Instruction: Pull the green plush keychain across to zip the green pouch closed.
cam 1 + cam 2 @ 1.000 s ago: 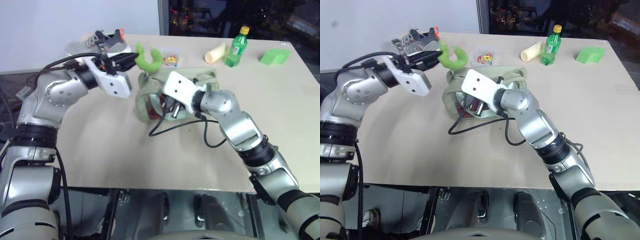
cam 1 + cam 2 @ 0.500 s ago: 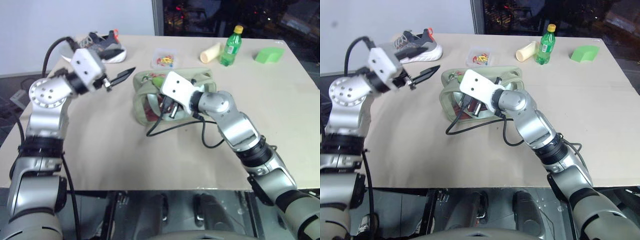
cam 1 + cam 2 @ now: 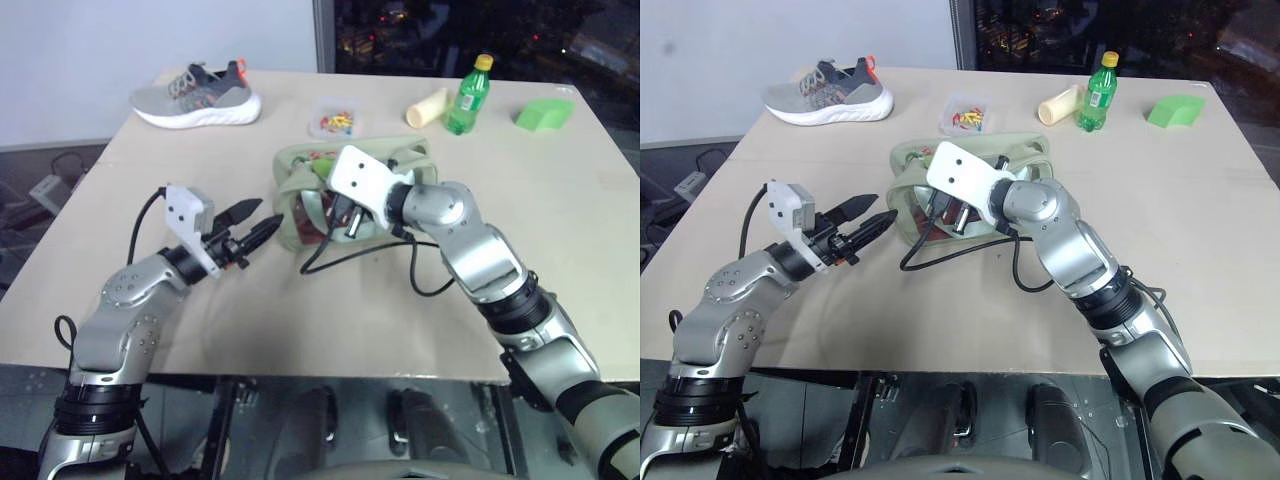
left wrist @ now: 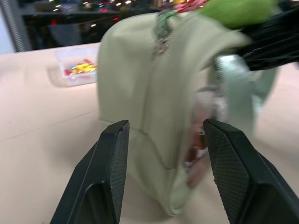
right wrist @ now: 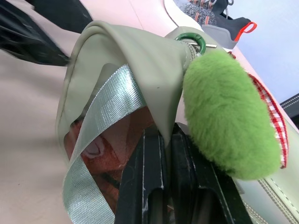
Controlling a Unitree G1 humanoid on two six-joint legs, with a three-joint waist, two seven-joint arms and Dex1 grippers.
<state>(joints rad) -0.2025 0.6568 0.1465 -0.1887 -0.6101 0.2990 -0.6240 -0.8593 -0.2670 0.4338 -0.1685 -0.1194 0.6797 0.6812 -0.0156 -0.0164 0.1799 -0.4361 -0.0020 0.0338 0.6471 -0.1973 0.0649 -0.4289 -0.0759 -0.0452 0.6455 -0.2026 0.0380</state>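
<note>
The green pouch [image 3: 292, 196] lies at the table's middle, red contents showing through its clear side [image 5: 117, 154]. The green plush keychain [image 5: 229, 122] rests on top of the pouch by its zipper, hanging from a green ring, and also appears as the fuzzy keychain [image 4: 233, 11]. My right gripper [image 5: 165, 136] is shut, pinching the pouch's fabric edge just below the keychain. My left gripper [image 3: 262, 216] hovers open and empty just left of the pouch's end, its fingers [image 4: 111, 158] pointing at the pouch [image 4: 154, 93] without touching it.
A grey shoe [image 3: 196, 92] sits at the far left. A clear box of coloured bits [image 3: 336, 118], a cream cylinder [image 3: 430, 104], a green bottle [image 3: 468, 84] and a bright green wedge [image 3: 546, 112] line the far edge. A black cable [image 3: 352, 256] loops beside the pouch.
My left gripper let go of the keychain, opened and swung down and back to the pouch's left end. The keychain dropped onto the pouch. My right gripper kept its grip.
</note>
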